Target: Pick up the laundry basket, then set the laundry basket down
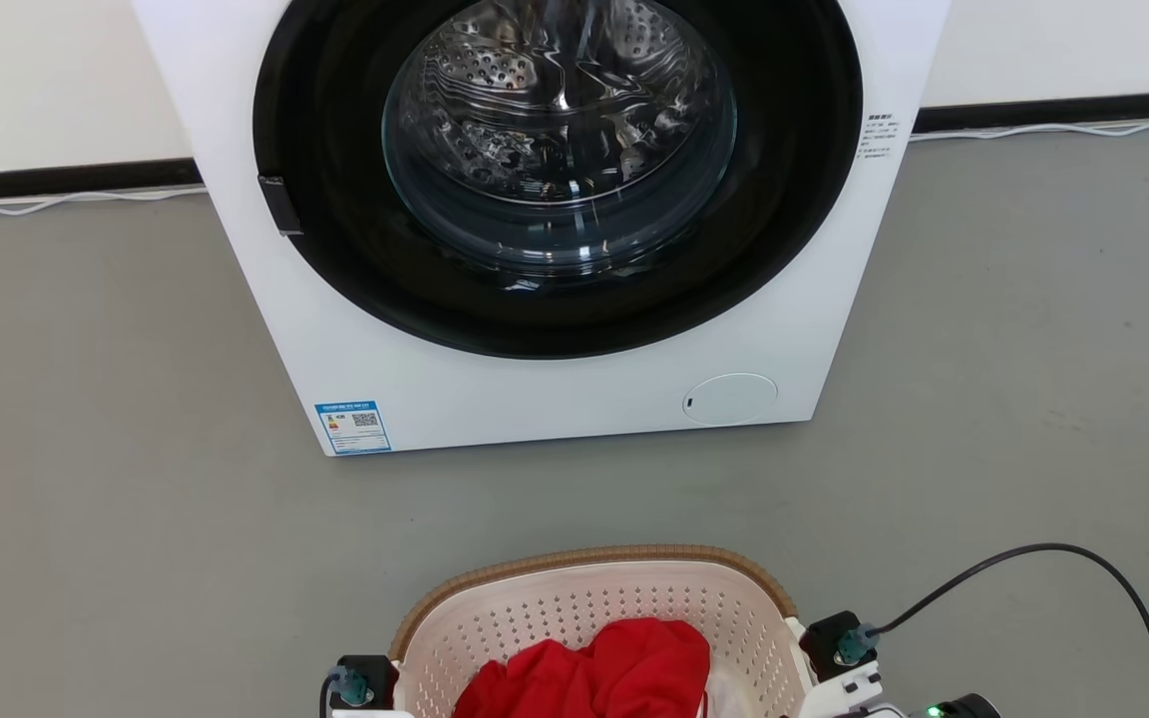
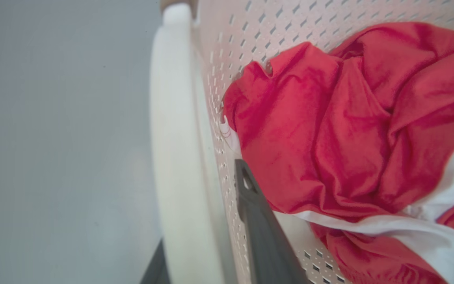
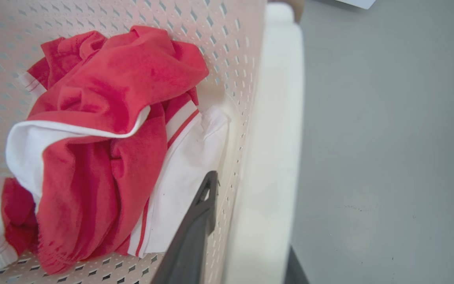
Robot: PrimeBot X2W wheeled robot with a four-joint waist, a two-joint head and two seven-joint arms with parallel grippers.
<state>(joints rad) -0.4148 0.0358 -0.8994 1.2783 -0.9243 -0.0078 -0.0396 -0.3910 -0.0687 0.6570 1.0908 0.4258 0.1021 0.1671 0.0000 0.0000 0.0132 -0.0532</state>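
Note:
The laundry basket is cream-white and perforated with a brown woven-look rim, and it sits at the bottom middle of the head view. Red and white clothes lie inside it. My left gripper is shut on the basket's white left handle, with one dark finger inside the wall and the other outside. My right gripper is shut on the white right handle in the same way, its inner finger against the perforated wall. Whether the basket rests on the floor cannot be told.
A white front-loading washer with a closed round glass door stands on the grey floor straight ahead of the basket. A black cable loops over the floor at the lower right. Pale wall and dark skirting run behind.

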